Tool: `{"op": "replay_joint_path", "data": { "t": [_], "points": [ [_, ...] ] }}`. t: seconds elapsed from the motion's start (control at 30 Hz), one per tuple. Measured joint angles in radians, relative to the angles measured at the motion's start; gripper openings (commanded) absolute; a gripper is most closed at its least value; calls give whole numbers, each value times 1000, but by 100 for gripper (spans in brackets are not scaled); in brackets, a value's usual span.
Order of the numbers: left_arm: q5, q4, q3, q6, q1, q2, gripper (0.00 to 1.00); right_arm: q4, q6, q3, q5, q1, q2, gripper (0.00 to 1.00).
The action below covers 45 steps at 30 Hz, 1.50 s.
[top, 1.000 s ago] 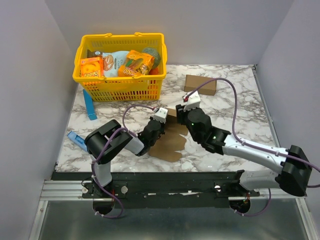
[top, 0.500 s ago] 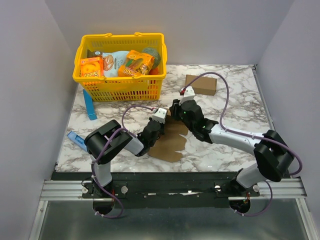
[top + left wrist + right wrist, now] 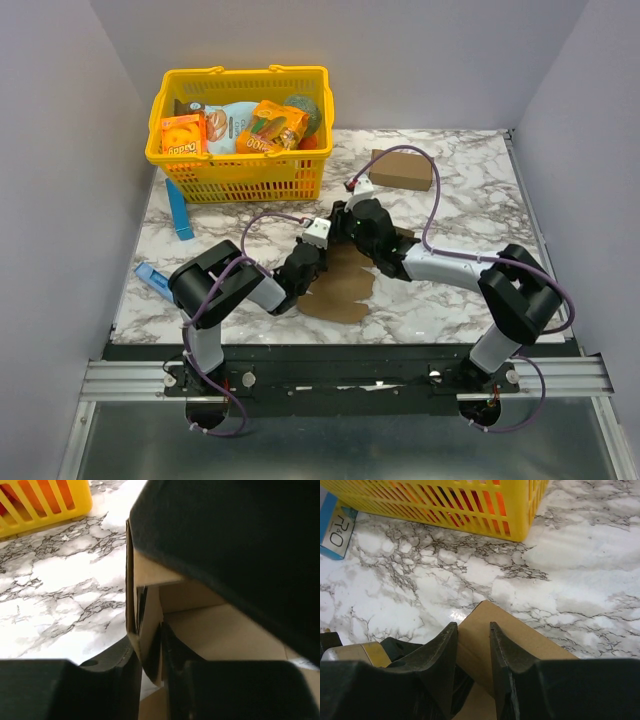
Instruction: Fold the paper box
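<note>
On veined marble [image 3: 470,200], well apart from the yellow basket [image 3: 240,72]: thin brown box [image 3: 345,285], flap pinched by left gripper [image 3: 149,647]; right gripper [image 3: 471,630] narrowly parted over a corner, grip unclear.

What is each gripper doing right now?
Left gripper: shut on a flap of the paper box.
Right gripper: partly open over a corner of the box, grip unclear.

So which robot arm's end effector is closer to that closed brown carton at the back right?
Right. The right end effector is at the paper box, left of the carton and closer to the arm bases; the left end effector is farther off the same way.
</note>
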Motion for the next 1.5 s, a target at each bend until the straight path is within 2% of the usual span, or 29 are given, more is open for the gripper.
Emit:
{"op": "replay_joint_path", "data": {
  "t": [0.27, 0.7, 0.83, 1.0, 1.27, 1.3, 1.37, 1.5],
  "points": [
    [0, -5, -27, -5, -1, -7, 42, 30, -17, -42, -1, -2, -22, 39],
    [13, -5, -31, -20, -3, -25, 42, 55, -46, -117, 0, -1, -77, 39],
    [23, 4, -31, -20, -3, -25, 39, 53, -53, -117, 1, -1, -77, 38],
    [34, 32, -34, -18, -3, -26, 44, 44, -65, -114, 19, 3, -76, 38],
    [70, 67, -57, -18, -3, -40, 44, -19, -84, -65, 82, 34, -48, 38],
    [73, 71, -60, -18, -3, -40, 45, -29, -87, -62, 87, 36, -43, 38],
    [77, 79, -69, -19, -3, -40, 56, -40, -93, -54, 104, 43, -38, 38],
    [91, 104, -101, -23, -3, -41, 56, -53, -95, -46, 122, 48, -34, 38]
  ]
}}
